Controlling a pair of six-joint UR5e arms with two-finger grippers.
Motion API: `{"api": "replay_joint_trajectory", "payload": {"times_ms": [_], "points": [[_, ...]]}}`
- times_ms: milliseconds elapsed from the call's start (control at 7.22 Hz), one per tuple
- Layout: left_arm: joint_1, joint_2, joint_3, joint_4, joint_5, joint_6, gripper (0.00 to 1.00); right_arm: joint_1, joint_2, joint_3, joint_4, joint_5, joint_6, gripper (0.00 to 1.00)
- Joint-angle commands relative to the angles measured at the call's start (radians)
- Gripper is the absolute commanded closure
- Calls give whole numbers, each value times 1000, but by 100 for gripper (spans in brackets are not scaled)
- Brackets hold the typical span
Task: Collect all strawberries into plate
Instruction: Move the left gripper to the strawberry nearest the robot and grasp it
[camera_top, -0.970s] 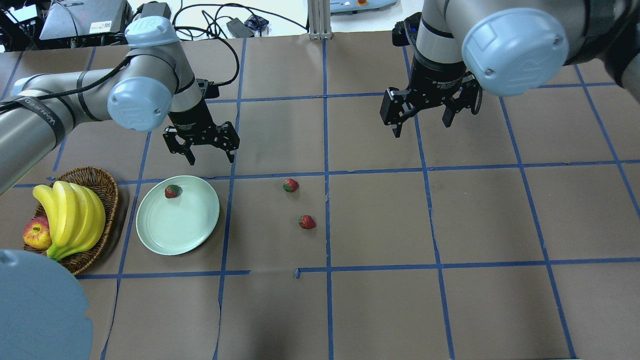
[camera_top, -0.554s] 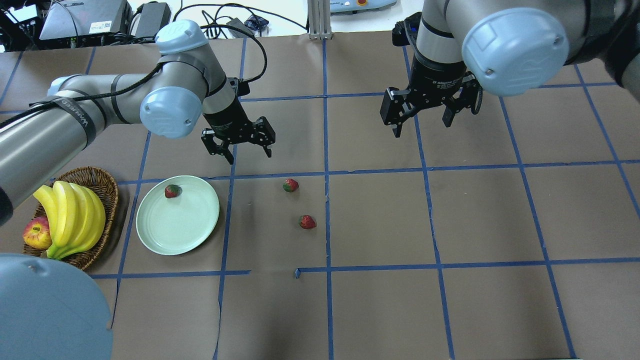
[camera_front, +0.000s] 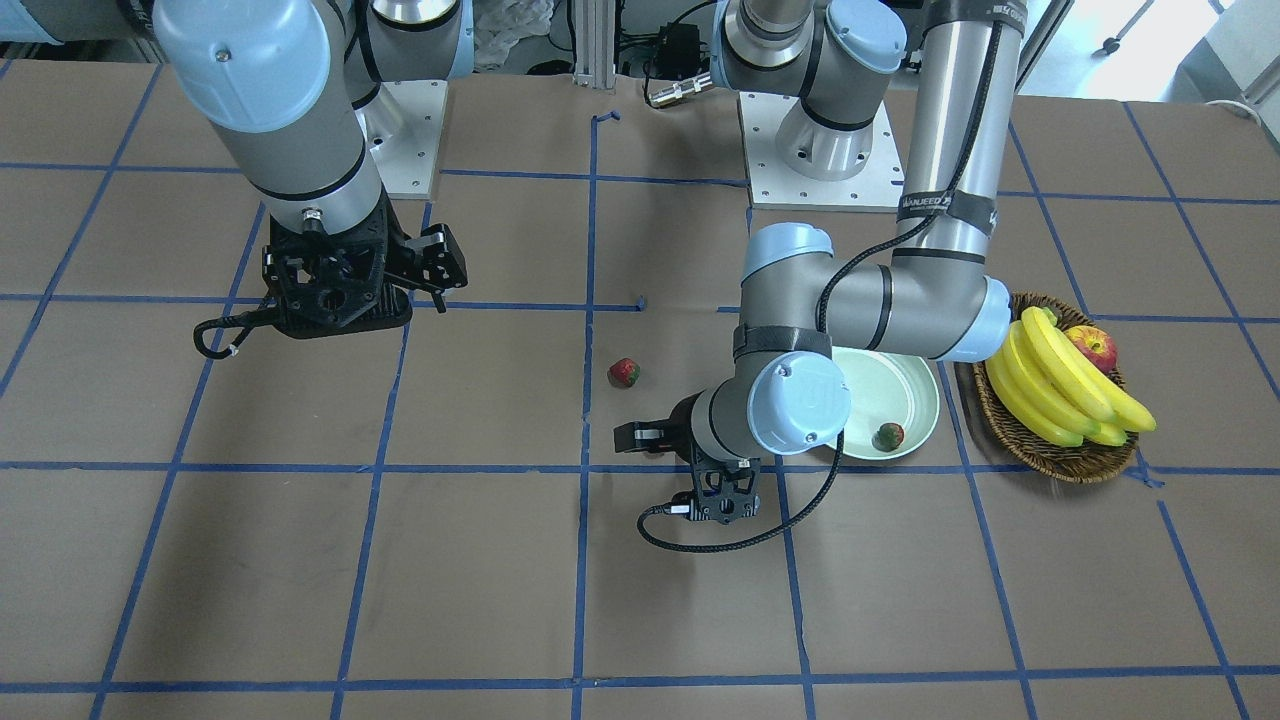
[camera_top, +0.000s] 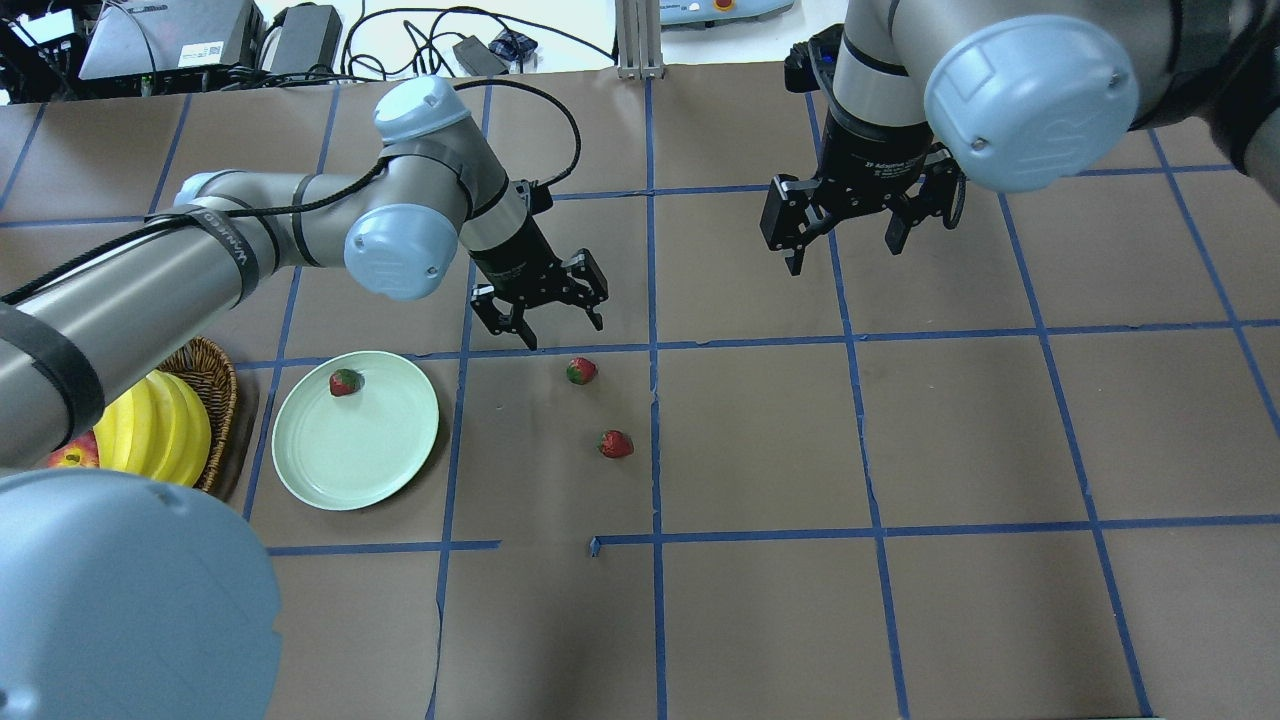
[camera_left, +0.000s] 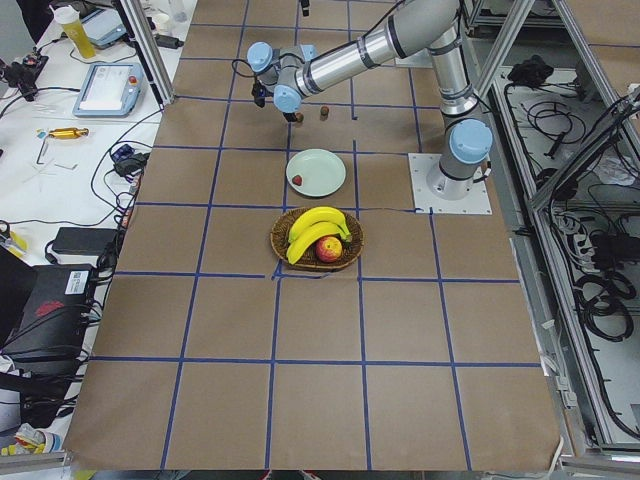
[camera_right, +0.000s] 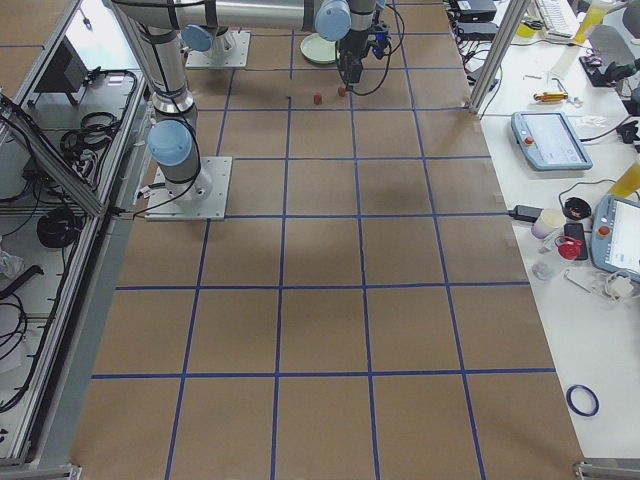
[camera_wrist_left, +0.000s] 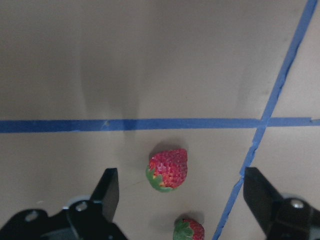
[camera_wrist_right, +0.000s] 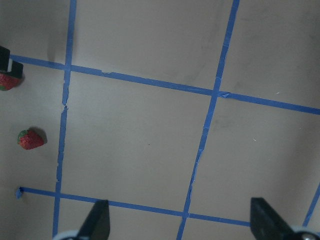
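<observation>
One strawberry (camera_top: 344, 382) lies on the far part of the pale green plate (camera_top: 360, 455). Two more strawberries lie on the brown table to the plate's right, a far one (camera_top: 581, 371) and a near one (camera_top: 615, 444). My left gripper (camera_top: 562, 333) is open and empty, hanging just beyond the far strawberry. In the left wrist view that strawberry (camera_wrist_left: 168, 170) sits between and ahead of the open fingers (camera_wrist_left: 106, 192), with the near one (camera_wrist_left: 190, 230) at the bottom edge. My right gripper (camera_top: 845, 258) is open and empty, far right of the berries.
A wicker basket (camera_top: 215, 380) with bananas (camera_top: 160, 430) and an apple (camera_top: 75, 455) stands left of the plate, partly hidden by my left arm. Blue tape lines (camera_top: 655, 440) grid the table. In the front-facing view the left wrist hides the far strawberry.
My left arm has swung right, from beyond the plate to just beyond the far strawberry, gripper still open. The right arm and the strawberries have not moved.
</observation>
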Motion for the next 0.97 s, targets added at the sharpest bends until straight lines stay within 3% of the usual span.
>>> {"api": "replay_joint_trajectory", "payload": {"times_ms": [0, 139, 277, 554, 831], "points": [[-10, -31, -1, -7, -2, -1, 16, 0, 0, 0, 1, 0, -1, 0], [-10, -31, -1, -12, 3, -2, 21, 0, 0, 0, 1, 0, -1, 0], [-11, -29, -1, -19, 6, -4, 37, 0, 0, 0, 1, 0, -1, 0], [-17, -28, -1, -33, 14, -2, 100, 0, 0, 0, 1, 0, -1, 0], [-17, -8, 1, -36, 73, 1, 100, 0, 0, 0, 1, 0, -1, 0]]}}
